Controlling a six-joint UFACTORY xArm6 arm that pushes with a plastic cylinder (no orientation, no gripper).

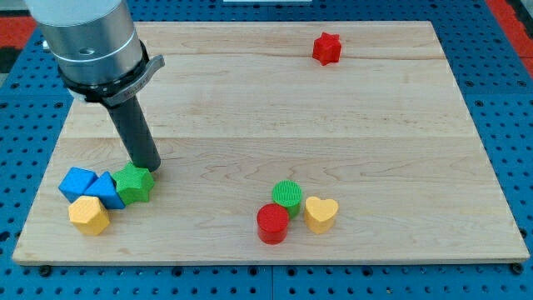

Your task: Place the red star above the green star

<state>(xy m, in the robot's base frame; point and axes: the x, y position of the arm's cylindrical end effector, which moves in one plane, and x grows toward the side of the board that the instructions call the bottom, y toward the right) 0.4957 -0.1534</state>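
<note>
While my tip point(150, 167) touches green star point(134, 184), red star point(327, 48) sits well apart.

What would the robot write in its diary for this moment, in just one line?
my tip: touching green star at its top edge | red star: far off, view's top right | task: not yet done

Arm housing point(87, 37) cut by top edge, blue blocks point(90, 187) overlapping (shapes unclear)
</note>
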